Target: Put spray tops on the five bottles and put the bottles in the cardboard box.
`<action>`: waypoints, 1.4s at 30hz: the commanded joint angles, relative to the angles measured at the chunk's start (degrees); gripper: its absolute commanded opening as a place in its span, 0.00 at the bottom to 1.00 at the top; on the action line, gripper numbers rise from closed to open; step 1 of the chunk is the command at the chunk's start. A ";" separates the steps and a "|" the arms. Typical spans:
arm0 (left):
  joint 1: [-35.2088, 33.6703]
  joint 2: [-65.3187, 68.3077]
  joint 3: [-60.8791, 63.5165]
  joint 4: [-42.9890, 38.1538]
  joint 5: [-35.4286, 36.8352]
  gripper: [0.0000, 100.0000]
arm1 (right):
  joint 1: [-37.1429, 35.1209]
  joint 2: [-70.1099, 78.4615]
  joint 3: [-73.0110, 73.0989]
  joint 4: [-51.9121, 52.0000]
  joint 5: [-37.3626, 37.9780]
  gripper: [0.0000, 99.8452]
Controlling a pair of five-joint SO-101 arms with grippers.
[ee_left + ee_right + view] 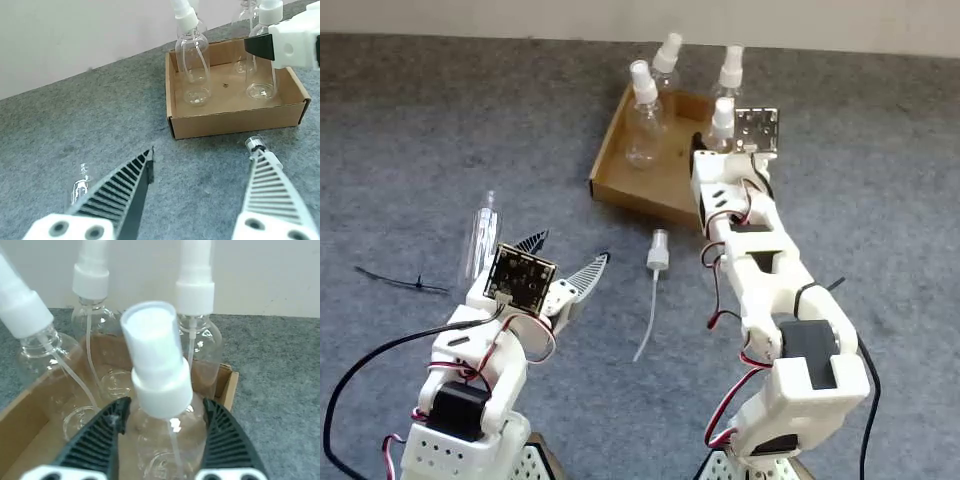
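— Which step is in hand at this moment?

— I think it is the placing of the fourth bottle. The right gripper (166, 409) is clenched on a capped bottle (722, 120), with one finger on each side of its shoulder. This bottle is already inside the cardboard box (620, 150), near the wall closest to that arm. Three other capped bottles (642, 105) stand in the box too.

— And the fifth one?

— The bare bottle (480, 235) lies on its side on the table and has no top. It is just beside the left gripper (576, 247). The loose spray top (658, 252) lies with its thin tube between the two arms, near the front wall of the box.

— Does the left gripper hold something?

— No. Its jaws are spread wide, with nothing between them.

— What does the next move call for?

— In my judgement, the right gripper must let go and rise straight up, because the neighbouring bottles are close and could tip. After that, one arm should hold the bare bottle upright. The other should take the loose spray top and guide the tube into the narrow neck, which asks for careful alignment.
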 commanded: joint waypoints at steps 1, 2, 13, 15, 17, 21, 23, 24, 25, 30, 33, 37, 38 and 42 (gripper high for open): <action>0.92 -0.48 -0.13 -0.70 -0.18 0.27 | 0.84 -0.75 -4.09 0.84 0.00 0.10; 0.92 -0.48 -0.13 -0.70 -0.18 0.27 | 0.84 -0.75 -4.09 0.84 0.00 0.10; 0.66 -0.48 -0.13 -0.70 -0.18 0.27 | 0.57 -4.62 -4.97 6.99 0.00 0.21; 0.57 -0.48 -0.13 -0.70 -0.18 0.27 | 0.57 -6.46 -4.97 7.25 0.00 0.21; 0.57 -0.48 -0.13 -0.70 -0.18 0.27 | 0.57 -7.96 -4.97 7.25 0.00 0.21; 0.57 -0.48 -0.13 -0.70 -0.18 0.27 | 0.57 -10.77 -5.05 10.42 0.00 0.21; 0.57 -0.48 -0.13 -0.70 -0.18 0.27 | 0.57 -12.35 -5.05 11.21 0.00 0.21; 0.57 -0.48 -0.13 -0.70 -0.18 0.27 | 0.57 -13.05 -5.05 11.30 0.00 0.21; 0.57 -0.48 -0.13 -0.70 -0.18 0.27 | 0.57 -13.93 -4.97 11.30 0.00 0.21; 0.57 -0.48 -0.04 -0.70 -0.18 0.27 | 0.48 -18.68 -5.05 16.31 0.00 0.21; 0.57 -0.48 -0.04 -0.70 -0.18 0.27 | 0.48 -22.11 -5.05 18.68 0.00 0.21; 0.57 -0.48 -0.04 -0.70 -0.18 0.27 | -0.22 -28.00 -5.41 24.57 0.00 0.21; 0.57 -0.48 -0.04 -0.70 -0.18 0.27 | -0.66 -29.32 -6.11 27.12 0.00 0.21; 0.48 -0.48 -0.04 -0.70 -0.18 0.27 | -3.21 -33.45 -11.12 40.75 -0.09 0.21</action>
